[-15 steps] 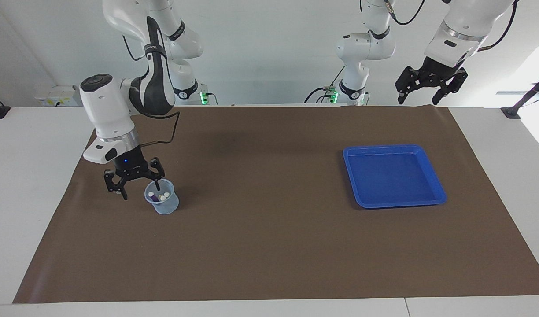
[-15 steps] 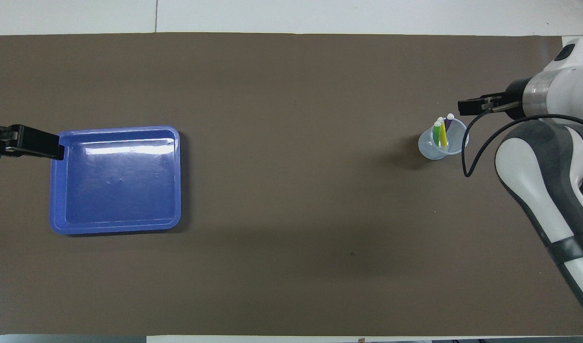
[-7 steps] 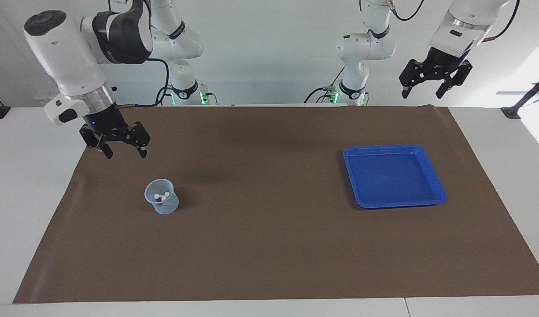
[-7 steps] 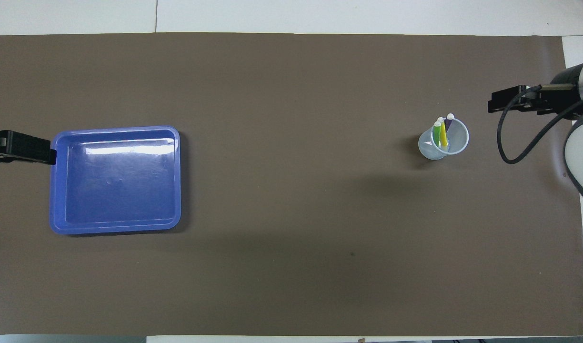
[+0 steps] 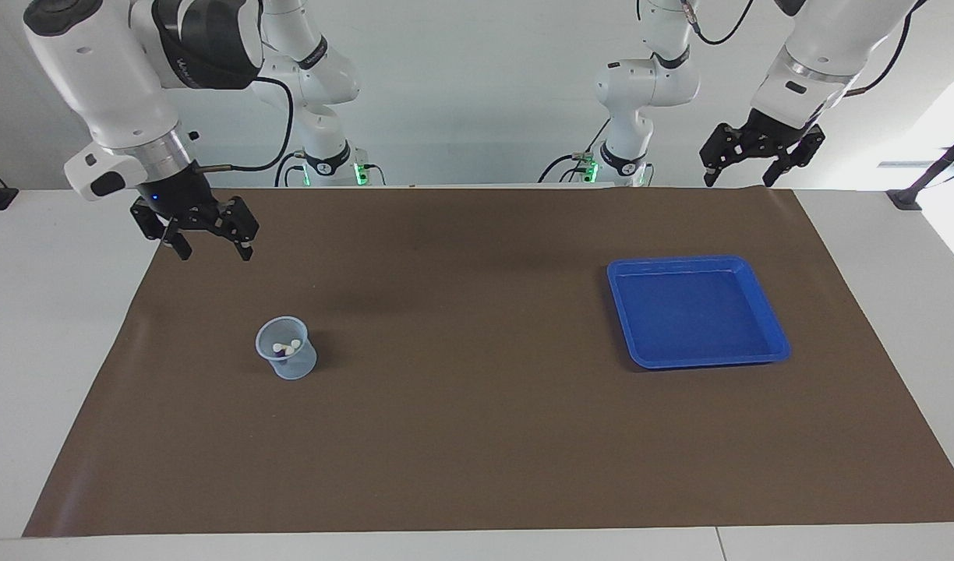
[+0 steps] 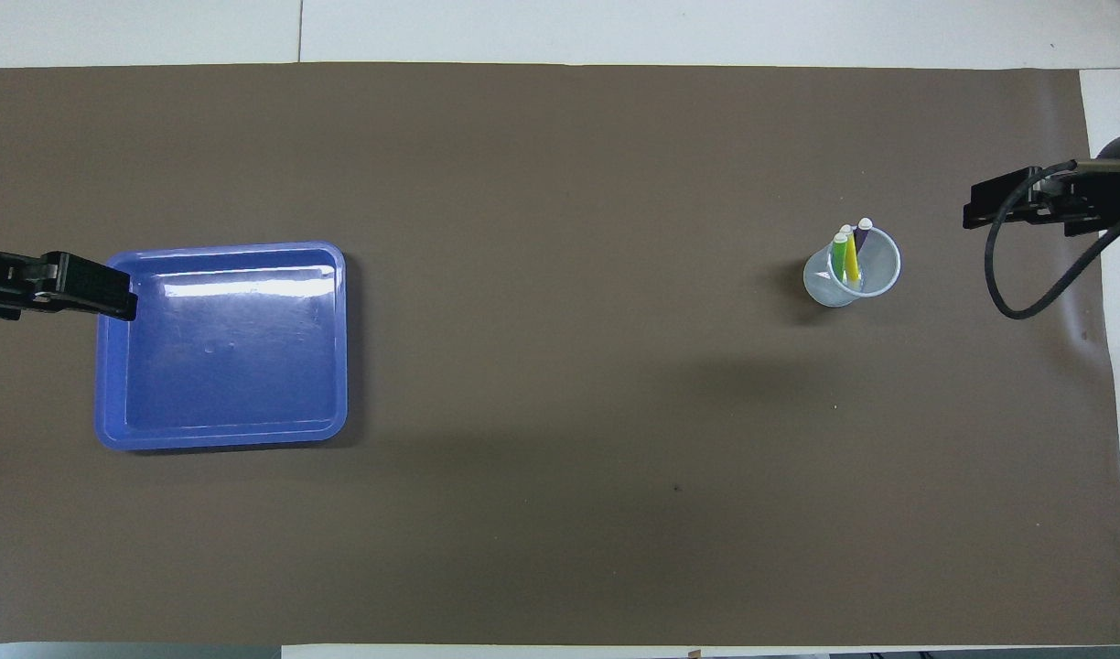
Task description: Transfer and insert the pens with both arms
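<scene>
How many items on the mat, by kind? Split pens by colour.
Purple pen: 1
Green pen: 1
Yellow pen: 1
Clear cup holding all three pens: 1
Blue tray, nothing in it: 1
Total: 5

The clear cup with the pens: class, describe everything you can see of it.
The clear plastic cup is a small, see-through tumbler, wider at the rim than at the base. It stands upright on the brown mat toward the right arm's end of the table. Three pens lean inside it, purple, green and yellow, whitish caps up. No gripper touches it.
</scene>
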Tool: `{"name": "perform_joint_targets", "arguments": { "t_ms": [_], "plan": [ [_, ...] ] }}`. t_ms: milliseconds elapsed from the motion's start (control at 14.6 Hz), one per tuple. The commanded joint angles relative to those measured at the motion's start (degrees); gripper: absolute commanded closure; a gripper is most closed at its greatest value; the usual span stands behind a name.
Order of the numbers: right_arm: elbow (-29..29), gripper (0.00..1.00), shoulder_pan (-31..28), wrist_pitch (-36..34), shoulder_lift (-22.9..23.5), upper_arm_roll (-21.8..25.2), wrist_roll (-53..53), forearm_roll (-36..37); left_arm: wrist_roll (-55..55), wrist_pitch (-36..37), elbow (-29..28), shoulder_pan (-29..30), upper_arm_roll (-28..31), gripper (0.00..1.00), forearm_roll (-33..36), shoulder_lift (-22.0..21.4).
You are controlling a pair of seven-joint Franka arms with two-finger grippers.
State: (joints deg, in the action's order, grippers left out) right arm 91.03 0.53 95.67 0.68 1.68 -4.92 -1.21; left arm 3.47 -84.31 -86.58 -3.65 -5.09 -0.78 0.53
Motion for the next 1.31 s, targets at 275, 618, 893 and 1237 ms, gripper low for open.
{"name": "perform_joint_targets", "arguments": {
  "t_ms": [275, 618, 893, 1237],
  "plan": [
    [5.03, 0.00, 0.09, 1.10, -3.31, -0.27, -0.97, 1.12, -0.30, -1.04, 0.19, -0.22, 0.70, 0.00, -0.54, -0.79],
    [2.83, 0.00, -0.17, 0.13, -2.61, -0.10, -0.44, 0.85, 0.31, -2.27, 0.27, -0.22, 0.78, 0.00, -0.54, -0.71],
    [2.66, 0.00, -0.17, -1.62, -2.61, -0.10, -0.53, 1.12, 0.40, -3.58, 0.36, -0.40, 0.70, 0.00, -0.54, -0.62],
    [1.95, 0.00, -0.17, -2.68, -2.61, -0.19, -0.36, 1.12, -0.30, -3.32, 0.19, 0.39, 0.78, 0.00, -0.45, -0.71]
  ]
}}
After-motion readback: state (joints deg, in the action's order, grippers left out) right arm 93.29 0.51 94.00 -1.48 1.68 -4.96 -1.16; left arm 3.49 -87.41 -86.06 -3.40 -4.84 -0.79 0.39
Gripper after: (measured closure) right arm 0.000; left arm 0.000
